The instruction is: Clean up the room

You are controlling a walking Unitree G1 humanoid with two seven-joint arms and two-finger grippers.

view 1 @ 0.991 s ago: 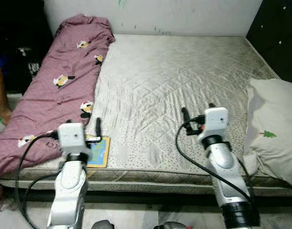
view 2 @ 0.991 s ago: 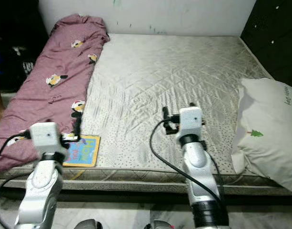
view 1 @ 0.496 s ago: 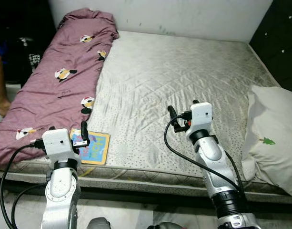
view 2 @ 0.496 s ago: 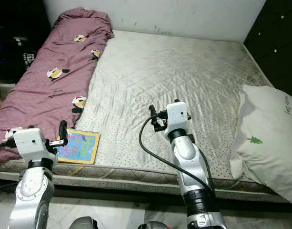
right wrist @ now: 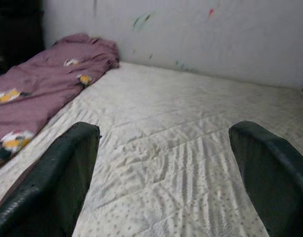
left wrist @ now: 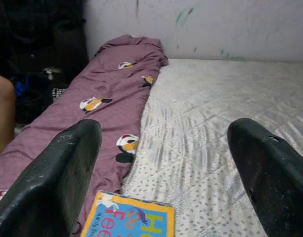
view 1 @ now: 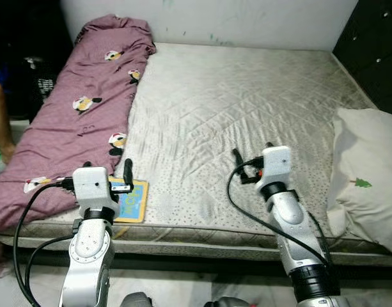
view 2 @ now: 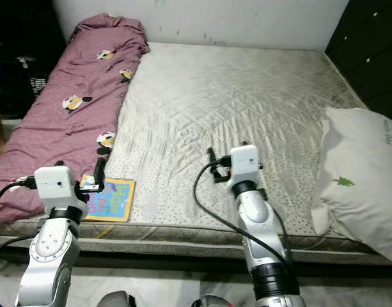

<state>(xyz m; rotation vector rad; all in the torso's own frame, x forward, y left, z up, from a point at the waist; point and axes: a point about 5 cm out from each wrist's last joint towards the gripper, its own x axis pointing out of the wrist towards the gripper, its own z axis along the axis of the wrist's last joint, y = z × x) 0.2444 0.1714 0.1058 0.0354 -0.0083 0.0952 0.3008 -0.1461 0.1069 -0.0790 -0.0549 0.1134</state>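
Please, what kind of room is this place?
Most likely a bedroom: a bare quilted mattress lies low against a white wall, with a purple blanket along one side and a white pillow at the other.

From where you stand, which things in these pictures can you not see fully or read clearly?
- Book: near corner hidden behind the left gripper; left wrist view cuts off its title.
- Pillow: cut by the right edge; its writing too small.
- Person's leg: cut by the picture edge.
- Dark area beside the purple blanket: too dim to identify things.
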